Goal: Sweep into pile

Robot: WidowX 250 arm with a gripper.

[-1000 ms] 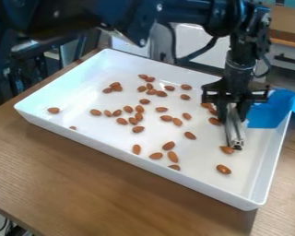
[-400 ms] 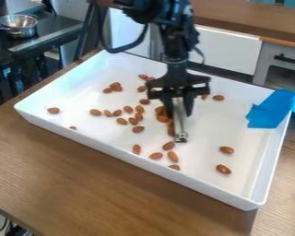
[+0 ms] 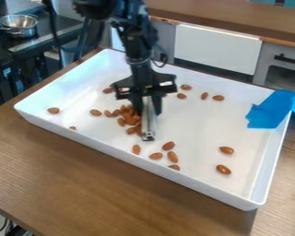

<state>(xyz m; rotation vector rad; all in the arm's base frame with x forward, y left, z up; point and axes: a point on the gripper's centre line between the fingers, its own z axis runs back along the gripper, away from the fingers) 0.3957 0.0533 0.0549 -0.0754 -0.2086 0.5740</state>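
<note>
Gripper [image 3: 147, 105] is holding metal bar [image 3: 149, 126] between its fingers, almonds [image 3: 131, 118] are lying bunched beside it in tray [image 3: 113, 151], possibly slipping round its narrow end if bar is twisting.

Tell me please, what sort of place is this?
Probably a robot lab set up like a kitchen: a black robot arm stands over a white tray of almonds, and behind are a metal pot and an oven-like front.
</note>
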